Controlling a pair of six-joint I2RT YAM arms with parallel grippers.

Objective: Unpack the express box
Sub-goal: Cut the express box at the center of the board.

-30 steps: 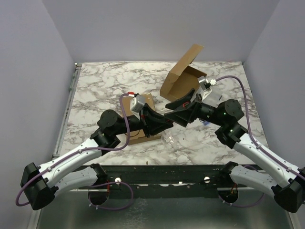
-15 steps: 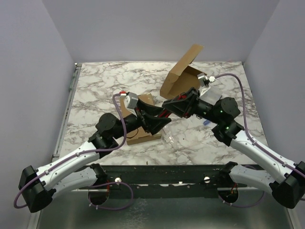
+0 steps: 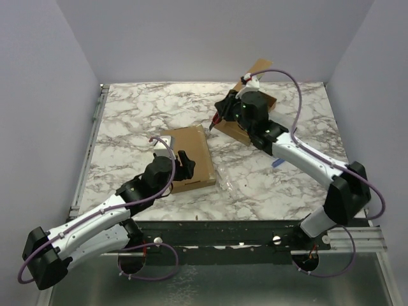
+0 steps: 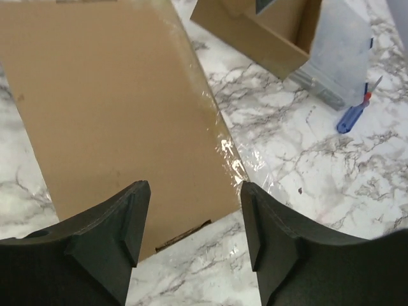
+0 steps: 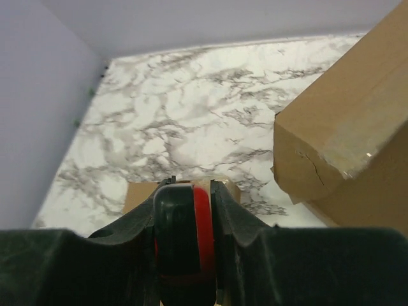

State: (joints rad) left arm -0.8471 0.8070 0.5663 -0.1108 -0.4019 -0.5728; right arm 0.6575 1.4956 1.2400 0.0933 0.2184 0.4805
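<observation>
Layout, roughly: the flat express box (image 3: 191, 153) lies on the table (image 3: 127, 115), a bit left of centre. An open box (image 3: 255, 105) sits behind it and off to the right, near the back edge. Some plastic film (image 3: 227, 183) lies right at the express box's near right corner. Further right there's a small pen-like tool (image 3: 276, 163) on the table, in front of the open box. The left gripper (image 4: 191, 191) hangs over the express box's near edge. The right gripper (image 3: 218, 118) is up by the open box's left side with a red and black knife between its fingers.
</observation>
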